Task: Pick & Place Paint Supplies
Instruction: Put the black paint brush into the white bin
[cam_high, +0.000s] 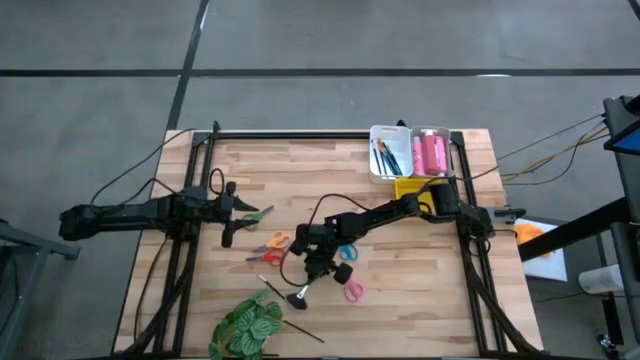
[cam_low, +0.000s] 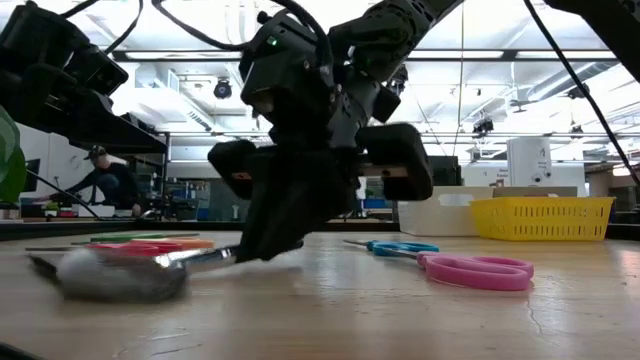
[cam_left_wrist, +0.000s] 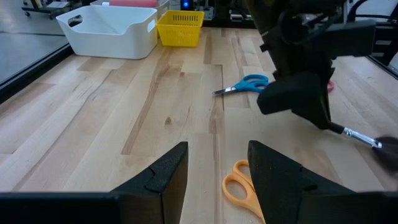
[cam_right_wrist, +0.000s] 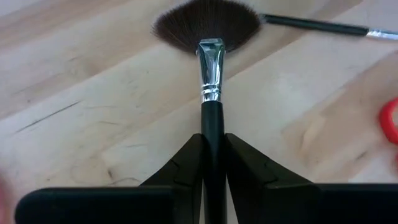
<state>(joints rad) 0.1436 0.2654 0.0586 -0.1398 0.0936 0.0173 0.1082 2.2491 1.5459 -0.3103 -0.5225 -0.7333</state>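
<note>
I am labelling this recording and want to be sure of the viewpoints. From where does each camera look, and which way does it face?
High view: above, straight down; both arms, wooden table.
Low view: table height, facing the room; right gripper shut on the fan brush.
Left wrist view: forward past the open left gripper, toward the white bin.
Right wrist view: past its fingers down the fan brush.
Shared: blue scissors, in the low and left wrist views.

No legible text, labels, brand marks, numbers or signs in any view. Checked the table, the containers at the far edge, the tools and the room behind; nothing on them can be read.
</note>
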